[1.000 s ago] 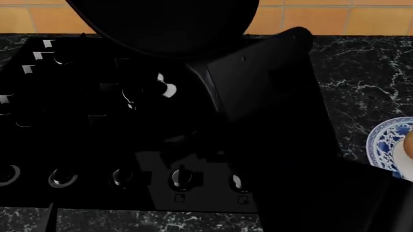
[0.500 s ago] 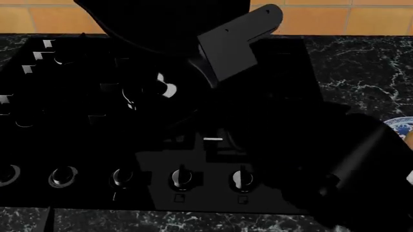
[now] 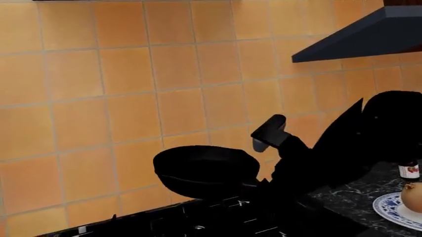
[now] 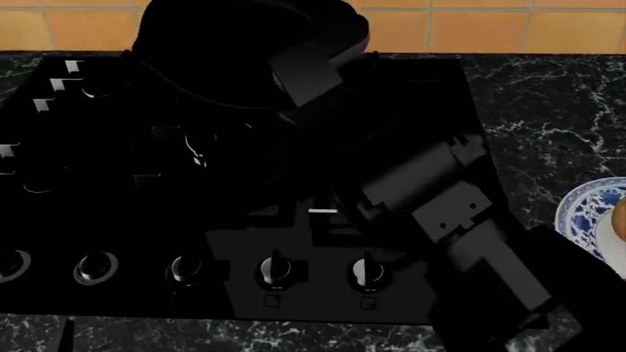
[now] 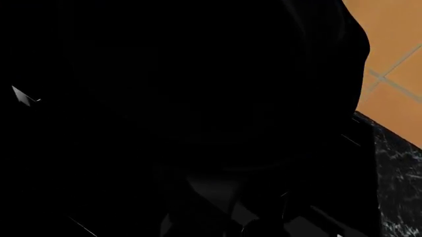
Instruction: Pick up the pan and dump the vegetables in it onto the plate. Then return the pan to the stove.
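Your right gripper (image 4: 293,110) sits at the near edge of the round, all-black frying pan (image 4: 230,51), but everything there is black on black and you cannot tell whether its jaws are clamped on the handle or loose beside it. In the right wrist view the pan (image 5: 185,74) fills almost the whole picture as a dark mass, and the fingers cannot be made out there either.

Seen from the left wrist camera, the pan (image 3: 205,170) is level, rim up, over the back of the glossy black rectangular cooktop (image 3: 218,217); whether it touches the grates or is just above them you cannot tell. Your right arm (image 4: 440,213) reaches diagonally across the cooktop (image 4: 117,191) from the near right corner up to the pan, passing to the right of the row of round silver-ringed knobs (image 4: 274,271) along the front edge.

Your left gripper does not show in any view, so its jaws cannot be judged.

The round tan-brown onion (image 3: 413,196) is on the round white plate with the blue-and-white floral rim (image 3: 389,210), on the black marbled countertop (image 4: 547,110) to the right of the cooktop. In the head view only the plate's left edge (image 4: 582,213) shows. A small dark jar (image 3: 409,170) stands just behind the plate, against the orange tiled wall (image 3: 132,89).
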Robot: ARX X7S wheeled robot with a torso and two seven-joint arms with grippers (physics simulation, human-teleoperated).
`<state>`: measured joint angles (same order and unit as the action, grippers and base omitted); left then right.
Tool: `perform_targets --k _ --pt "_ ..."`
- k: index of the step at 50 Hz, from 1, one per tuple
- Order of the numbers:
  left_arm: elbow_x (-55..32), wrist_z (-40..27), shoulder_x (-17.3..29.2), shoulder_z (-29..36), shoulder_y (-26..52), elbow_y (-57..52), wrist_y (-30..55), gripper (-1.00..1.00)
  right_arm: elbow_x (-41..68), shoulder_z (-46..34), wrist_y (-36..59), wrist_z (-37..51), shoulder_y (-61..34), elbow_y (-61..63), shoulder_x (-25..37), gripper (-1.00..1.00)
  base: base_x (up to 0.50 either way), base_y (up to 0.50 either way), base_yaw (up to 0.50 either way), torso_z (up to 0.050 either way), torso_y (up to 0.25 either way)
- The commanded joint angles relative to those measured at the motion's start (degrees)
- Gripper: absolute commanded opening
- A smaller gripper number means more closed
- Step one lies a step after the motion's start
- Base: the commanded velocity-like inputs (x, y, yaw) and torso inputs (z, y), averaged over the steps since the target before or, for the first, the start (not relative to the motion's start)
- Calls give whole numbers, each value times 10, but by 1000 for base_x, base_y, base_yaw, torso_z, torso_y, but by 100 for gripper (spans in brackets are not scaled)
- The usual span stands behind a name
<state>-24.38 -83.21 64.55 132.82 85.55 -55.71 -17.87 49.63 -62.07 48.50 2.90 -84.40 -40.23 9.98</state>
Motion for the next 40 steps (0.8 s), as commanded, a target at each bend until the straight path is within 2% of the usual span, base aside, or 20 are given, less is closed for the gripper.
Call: perform_targets --k 1,13,23,25,32,40 --pt "8 1 11 -3 -8 -4 1 100 -76 -12 -43 -46 -28 -134 -61 -100 0 0 0 0 11" --pt "6 -2 13 -9 -12 -9 13 100 -42 11 -50 -30 26 -69 -49 -100 0 0 0 1 1" --pt "12 -1 16 -12 -22 -6 10 100 -64 -13 -97 -70 31 -158 -96 -100 0 0 0 0 1" --pt "15 -2 17 -12 -26 -5 9 100 -46 -37 -108 -71 25 -177 -99 -100 0 0 0 0 5" --pt "10 -1 16 -16 -26 -9 17 100 111 -210 -156 -48 3 -206 -100 -100 0 0 0 0 1" --pt "14 3 22 -16 -34 -3 9 100 147 -253 -167 -45 -7 -204 -100 -100 0 0 0 1 0"
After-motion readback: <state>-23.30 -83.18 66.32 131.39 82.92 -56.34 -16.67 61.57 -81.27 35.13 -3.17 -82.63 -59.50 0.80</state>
